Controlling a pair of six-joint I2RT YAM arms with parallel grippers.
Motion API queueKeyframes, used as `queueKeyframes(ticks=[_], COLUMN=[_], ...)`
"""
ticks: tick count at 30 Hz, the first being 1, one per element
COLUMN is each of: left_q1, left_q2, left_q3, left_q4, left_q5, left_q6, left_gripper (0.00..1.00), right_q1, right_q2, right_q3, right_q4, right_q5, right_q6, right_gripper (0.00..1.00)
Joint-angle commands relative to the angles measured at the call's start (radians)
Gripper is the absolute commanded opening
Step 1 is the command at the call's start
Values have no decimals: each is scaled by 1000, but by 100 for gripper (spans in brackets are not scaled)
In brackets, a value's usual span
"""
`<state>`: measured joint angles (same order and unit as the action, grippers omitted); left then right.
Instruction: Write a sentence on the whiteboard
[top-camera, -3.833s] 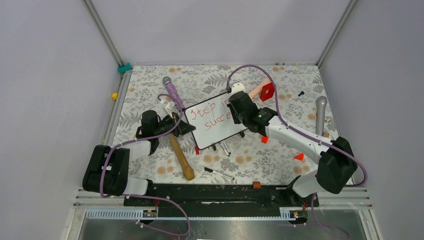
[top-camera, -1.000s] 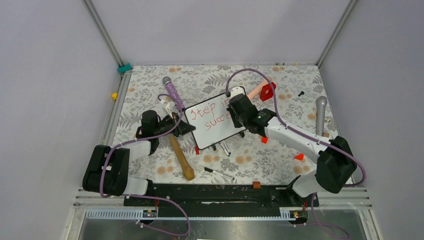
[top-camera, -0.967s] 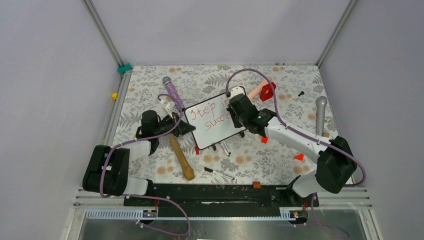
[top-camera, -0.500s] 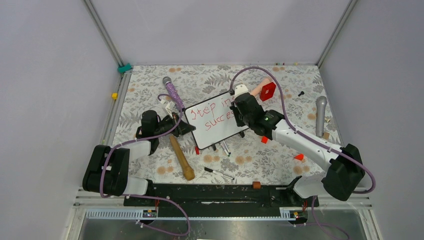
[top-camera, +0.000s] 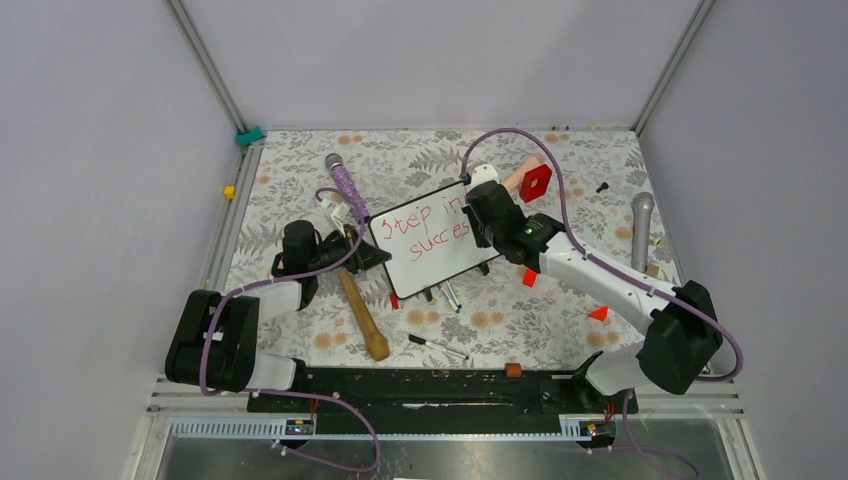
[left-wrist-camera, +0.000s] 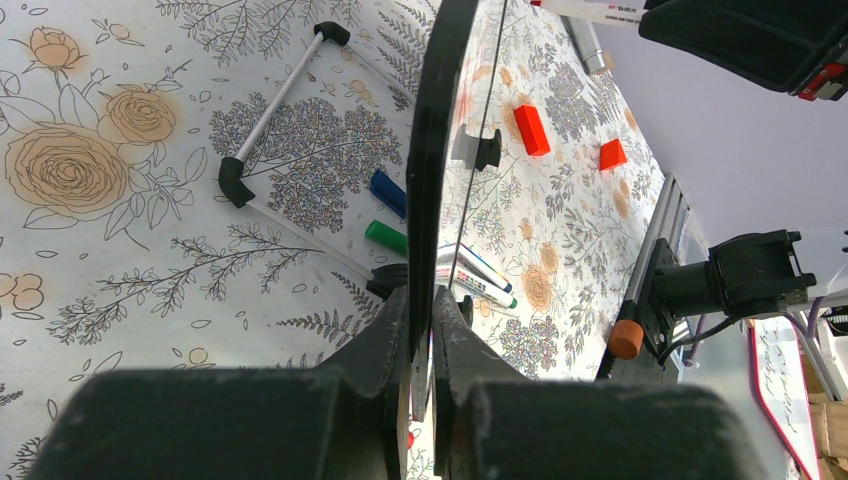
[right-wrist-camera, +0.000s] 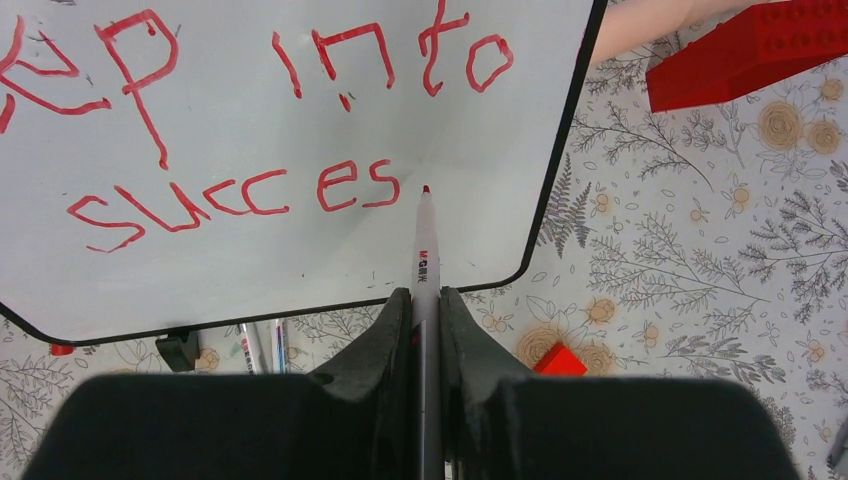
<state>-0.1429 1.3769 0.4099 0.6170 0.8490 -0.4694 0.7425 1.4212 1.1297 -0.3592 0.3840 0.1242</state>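
Slippage risk: left claw (left-wrist-camera: 424, 300), clamped on the black-framed white whiteboard (top-camera: 440, 265) mid-frame, may let it shift. The right claw (right-wrist-camera: 425, 298), clamped on a red-tipped white marker (right-wrist-camera: 423, 245), would smear the red lettered sentence (right-wrist-camera: 255, 190).

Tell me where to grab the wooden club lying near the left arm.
Grip the wooden club at its slim middle shaft, coming straight down with the jaws across it. It lies flat and diagonal; its near end is thicker and probably harder to pinch.
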Motion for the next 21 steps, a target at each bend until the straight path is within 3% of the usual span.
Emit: queueKeyframes(ticks=[1,21], left_q1=[10,10], left_q2=[18,18], left_q3=[15,15], left_q4=[-56,-58], left_q5=[-114,-114], left_q6=[48,48], left_gripper=[0,0], right_q1=[-12,-23], right_q2=[19,81], right_q3=[57,93], right_q4=[1,20], right_q5=[40,58], right_q6=[-1,-3], right_gripper=[0,0])
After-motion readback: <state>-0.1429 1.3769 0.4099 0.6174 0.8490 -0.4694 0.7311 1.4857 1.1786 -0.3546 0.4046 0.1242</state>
